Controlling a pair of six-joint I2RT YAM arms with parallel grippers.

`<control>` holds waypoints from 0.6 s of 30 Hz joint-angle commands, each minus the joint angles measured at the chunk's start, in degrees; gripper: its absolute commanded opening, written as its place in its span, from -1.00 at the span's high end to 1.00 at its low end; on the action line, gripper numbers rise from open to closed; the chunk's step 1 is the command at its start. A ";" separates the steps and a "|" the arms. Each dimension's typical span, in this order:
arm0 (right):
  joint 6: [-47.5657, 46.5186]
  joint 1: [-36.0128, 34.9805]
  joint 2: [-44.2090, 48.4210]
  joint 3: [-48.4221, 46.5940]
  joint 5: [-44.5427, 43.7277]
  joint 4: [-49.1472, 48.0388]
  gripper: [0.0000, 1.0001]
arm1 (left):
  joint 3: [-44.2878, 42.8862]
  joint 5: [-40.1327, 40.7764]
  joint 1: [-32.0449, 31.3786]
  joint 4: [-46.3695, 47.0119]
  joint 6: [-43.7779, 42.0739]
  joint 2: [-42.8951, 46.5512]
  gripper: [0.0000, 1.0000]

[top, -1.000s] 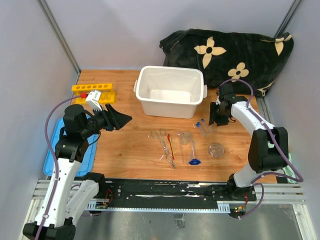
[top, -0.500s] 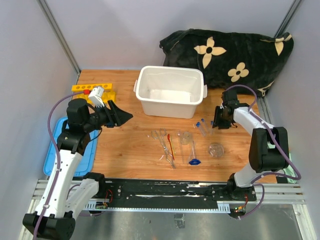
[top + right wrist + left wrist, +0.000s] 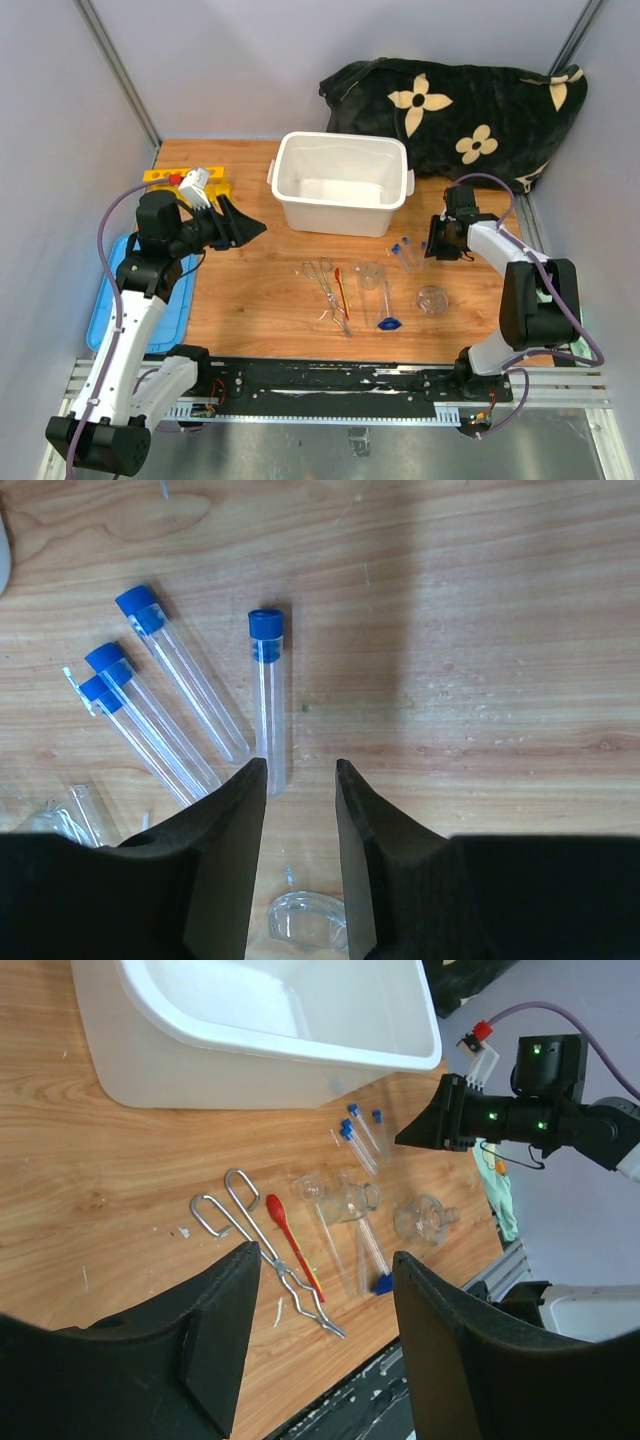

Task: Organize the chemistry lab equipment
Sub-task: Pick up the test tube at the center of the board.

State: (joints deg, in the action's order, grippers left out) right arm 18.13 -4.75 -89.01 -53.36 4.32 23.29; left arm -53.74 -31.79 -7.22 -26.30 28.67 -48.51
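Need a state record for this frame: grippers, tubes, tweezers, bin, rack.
left gripper: open, empty, raised over the table's left side
right gripper: open, empty, at the lone tube's clear end
lone tube: blue-capped, lying flat, apart from three other tubes
tweezers: flat on the table beside red tool
bin: nothing visible inside
rack: yellow, back left, partly behind left arm
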 commanded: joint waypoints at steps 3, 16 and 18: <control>-0.83 -1.11 -0.63 -0.42 -0.69 -1.36 0.32 | -1.37 0.08 -0.16 1.10 1.10 -0.88 -0.18; -0.77 -4.33 -5.20 -1.82 -2.65 -2.45 0.33 | -1.08 -0.19 -0.16 1.08 0.64 -1.83 -0.18; -0.59 -4.34 -5.74 -1.93 -3.40 -2.40 0.34 | -1.26 -0.16 -0.16 1.09 0.60 -1.87 -0.18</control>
State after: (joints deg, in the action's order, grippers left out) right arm 17.93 -8.27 -93.34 -53.80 3.25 20.82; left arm -53.74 -31.57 -7.22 -26.26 29.39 -50.33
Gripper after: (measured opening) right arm 0.336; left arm 0.590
